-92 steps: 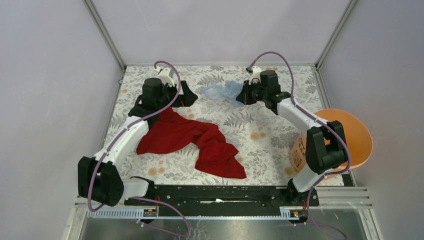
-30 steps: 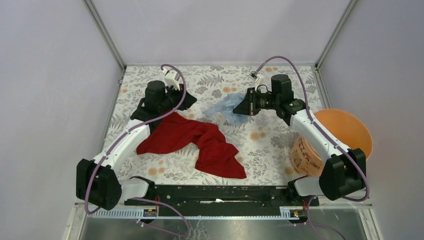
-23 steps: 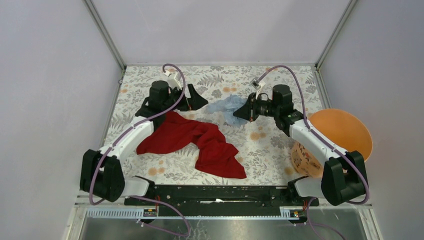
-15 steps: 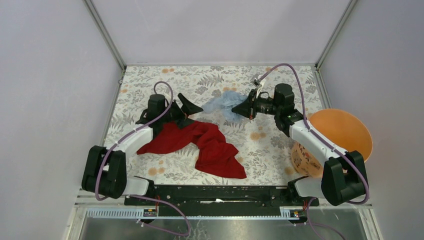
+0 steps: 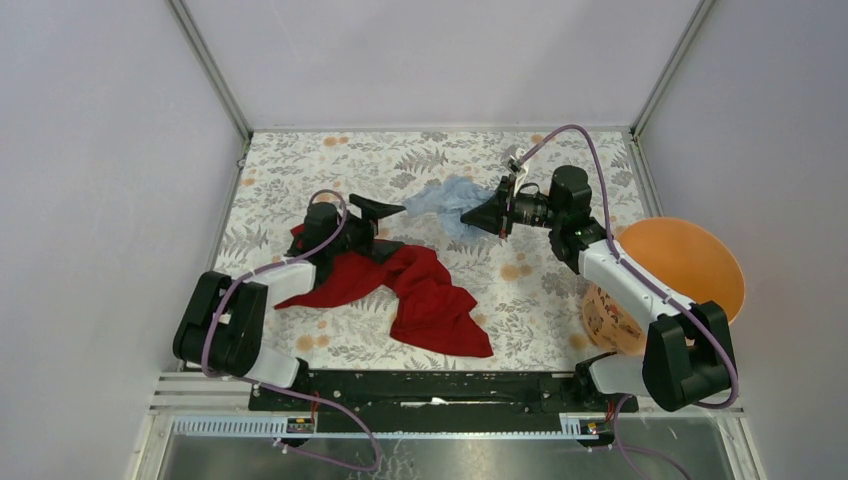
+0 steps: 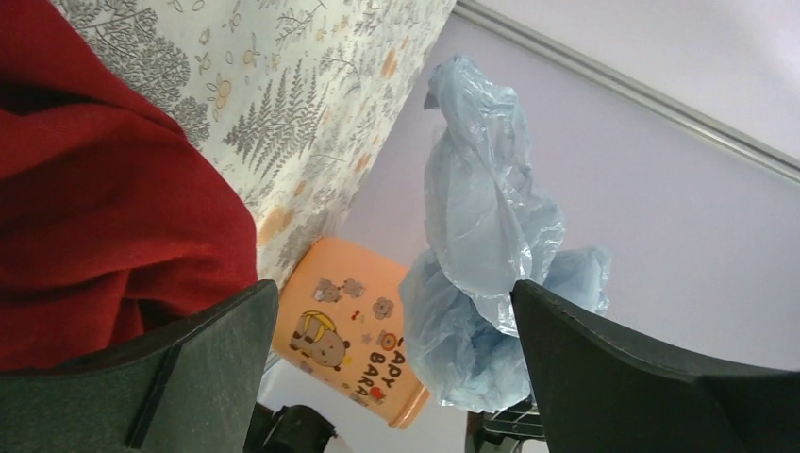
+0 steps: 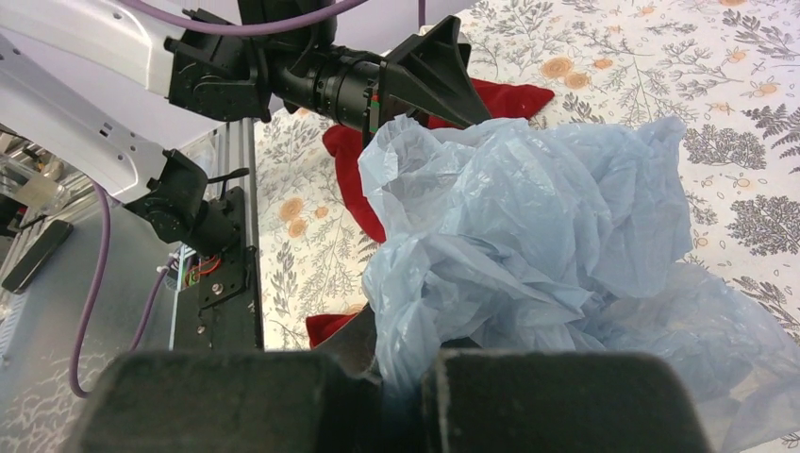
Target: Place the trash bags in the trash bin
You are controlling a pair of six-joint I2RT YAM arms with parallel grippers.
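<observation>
left of centre in the top view, the left gripper lies low over the red cloth, its jaws spread wide apart. just right of it, at upper centre, the crumpled pale-blue trash bag is pinched at one end by the right gripper, whose fingers are pressed together on the film. the orange bucket stands at the right edge of the floral table, well apart from the bag.
</observation>
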